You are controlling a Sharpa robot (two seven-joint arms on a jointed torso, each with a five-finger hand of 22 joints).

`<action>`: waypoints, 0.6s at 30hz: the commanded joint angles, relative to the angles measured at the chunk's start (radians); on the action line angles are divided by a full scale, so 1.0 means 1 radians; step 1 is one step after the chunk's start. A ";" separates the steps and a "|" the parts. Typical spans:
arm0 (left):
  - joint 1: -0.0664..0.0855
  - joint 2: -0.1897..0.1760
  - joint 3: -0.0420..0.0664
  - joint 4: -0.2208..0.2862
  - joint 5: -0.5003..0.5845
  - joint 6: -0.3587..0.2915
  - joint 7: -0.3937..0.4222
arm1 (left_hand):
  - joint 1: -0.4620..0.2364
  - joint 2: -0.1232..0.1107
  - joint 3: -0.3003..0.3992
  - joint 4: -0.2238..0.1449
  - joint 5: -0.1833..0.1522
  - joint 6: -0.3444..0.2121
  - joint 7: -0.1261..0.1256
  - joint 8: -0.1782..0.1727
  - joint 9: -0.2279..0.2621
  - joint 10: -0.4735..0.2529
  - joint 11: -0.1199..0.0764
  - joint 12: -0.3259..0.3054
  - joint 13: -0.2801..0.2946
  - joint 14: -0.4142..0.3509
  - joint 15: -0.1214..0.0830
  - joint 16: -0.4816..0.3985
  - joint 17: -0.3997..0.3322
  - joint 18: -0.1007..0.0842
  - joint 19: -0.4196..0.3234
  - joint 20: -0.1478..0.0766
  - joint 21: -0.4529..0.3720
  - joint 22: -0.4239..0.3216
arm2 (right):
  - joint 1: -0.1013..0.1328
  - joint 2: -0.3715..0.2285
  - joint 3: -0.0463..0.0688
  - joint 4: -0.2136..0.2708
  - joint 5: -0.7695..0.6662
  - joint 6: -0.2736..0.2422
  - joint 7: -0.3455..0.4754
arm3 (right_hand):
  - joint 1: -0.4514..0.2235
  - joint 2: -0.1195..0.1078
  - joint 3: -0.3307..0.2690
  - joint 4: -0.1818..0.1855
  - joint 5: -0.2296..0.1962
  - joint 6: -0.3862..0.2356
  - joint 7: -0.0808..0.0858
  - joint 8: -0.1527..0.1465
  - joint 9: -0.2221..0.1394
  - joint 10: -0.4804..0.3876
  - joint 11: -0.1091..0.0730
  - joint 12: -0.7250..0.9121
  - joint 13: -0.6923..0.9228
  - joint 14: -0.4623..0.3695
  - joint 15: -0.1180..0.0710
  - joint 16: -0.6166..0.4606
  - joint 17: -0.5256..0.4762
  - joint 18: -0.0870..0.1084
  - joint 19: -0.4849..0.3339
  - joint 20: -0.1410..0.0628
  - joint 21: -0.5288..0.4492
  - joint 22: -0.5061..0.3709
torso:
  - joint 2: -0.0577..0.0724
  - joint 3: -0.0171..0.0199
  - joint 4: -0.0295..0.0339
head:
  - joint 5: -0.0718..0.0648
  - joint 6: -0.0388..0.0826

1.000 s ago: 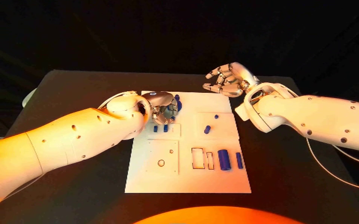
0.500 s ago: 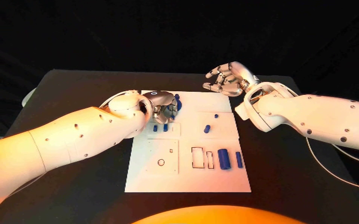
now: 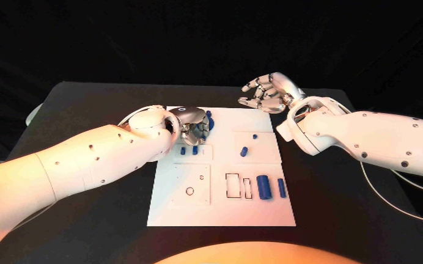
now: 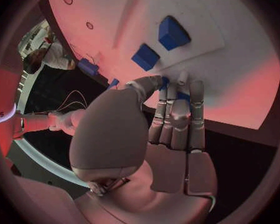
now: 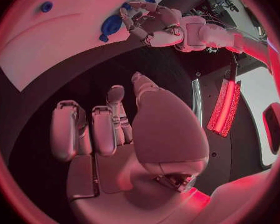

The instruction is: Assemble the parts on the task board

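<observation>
**Left hand over the board's far corner, right hand idle beyond it**

Head view: the white task board lies in the middle of the black table. The left hand is bent down over the board's far left corner, its fingers curled around a small blue part at that corner; how firmly it holds the part cannot be told from here. Just on the near side of the hand two short blue pegs stand side by side. Further right are a small blue stud and a blue peg. Toward the near right, a thick blue cylinder and a thinner blue bar lie beside two rectangular slots. The right hand hovers past the board's far right corner, fingers loosely curled and holding nothing.

Left wrist view: the left hand's fingers are drawn together with a bit of blue between their tips, at the board's edge. Two blue blocks stand on the board just beyond.

Right wrist view: the right hand has its fingers curled in above the dark table, empty. Across from it the left hand reaches down onto the board
</observation>
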 commanded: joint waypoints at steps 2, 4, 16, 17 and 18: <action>-0.002 0.000 -0.001 0.000 0.010 0.002 0.017 | 0.000 0.012 0.003 -0.014 -0.004 0.021 -0.002 -0.007 0.001 0.028 -0.004 -0.017 -0.008 0.019 -0.002 0.010 0.013 0.015 0.002 -0.008 0.011 0.008 | 0.000 0.000 0.000 0.002 -0.004 -0.001 0.012 | 0.008 -0.001 0.006 0.000 0.004 -0.002 0.003 0.005 -0.001 -0.006 -0.002 -0.006 -0.001 0.041 -0.005 -0.005 0.029 0.009 0.008 -0.004 -0.003 0.140 | 0.000 0.0000 -0.0001 | 0.001 0.000; -0.002 -0.004 -0.001 0.002 0.015 -0.016 0.019 | -0.004 0.014 0.007 -0.022 -0.003 0.034 -0.005 -0.012 0.003 0.049 -0.006 -0.033 -0.015 0.030 -0.005 0.016 0.023 0.012 0.016 -0.011 0.026 0.027 | 0.000 0.000 0.000 0.002 -0.004 -0.001 0.012 | 0.008 -0.001 0.006 0.000 0.004 -0.002 0.003 0.005 -0.001 -0.006 -0.002 -0.006 -0.001 0.041 -0.005 -0.005 0.029 0.009 0.008 -0.004 -0.003 0.140 | 0.000 0.0001 -0.0003 | 0.002 0.002; -0.002 -0.070 0.030 0.061 0.079 -0.085 0.020 | -0.025 0.015 0.017 -0.038 -0.003 0.060 -0.004 -0.036 0.006 0.097 -0.007 -0.100 -0.037 0.057 -0.007 0.025 0.043 0.004 0.049 -0.015 0.056 0.065 | -0.001 0.001 0.000 0.000 -0.004 -0.001 0.013 | 0.008 -0.001 0.006 0.000 0.004 -0.002 0.003 0.005 -0.001 -0.006 -0.002 -0.006 -0.001 0.041 -0.005 -0.005 0.029 0.009 0.008 -0.004 -0.003 0.140 | -0.002 0.0004 0.0009 | 0.002 0.008; -0.002 -0.078 0.034 0.069 0.086 -0.087 0.020 | -0.026 0.015 0.017 -0.039 -0.003 0.061 -0.004 -0.037 0.007 0.099 -0.008 -0.103 -0.037 0.059 -0.007 0.026 0.045 0.004 0.052 -0.016 0.058 0.068 | -0.001 0.002 0.000 0.000 -0.004 -0.001 0.014 | 0.008 -0.001 0.006 0.000 0.004 -0.002 0.003 0.005 -0.001 -0.006 -0.002 -0.006 -0.001 0.041 -0.005 -0.005 0.029 0.009 0.008 -0.004 -0.003 0.140 | -0.002 0.0004 0.0010 | 0.002 0.008; -0.002 -0.083 0.037 0.074 0.091 -0.088 0.020 | -0.026 0.015 0.017 -0.039 -0.003 0.061 -0.004 -0.037 0.007 0.099 -0.008 -0.103 -0.037 0.059 -0.007 0.026 0.045 0.004 0.052 -0.016 0.058 0.069 | -0.001 0.002 0.000 0.000 -0.004 -0.001 0.014 | 0.008 -0.001 0.006 0.000 0.004 -0.002 0.003 0.005 -0.001 -0.006 -0.002 -0.006 -0.001 0.041 -0.005 -0.005 0.029 0.009 0.008 -0.004 -0.003 0.140 | -0.002 0.0002 0.0011 | 0.002 0.009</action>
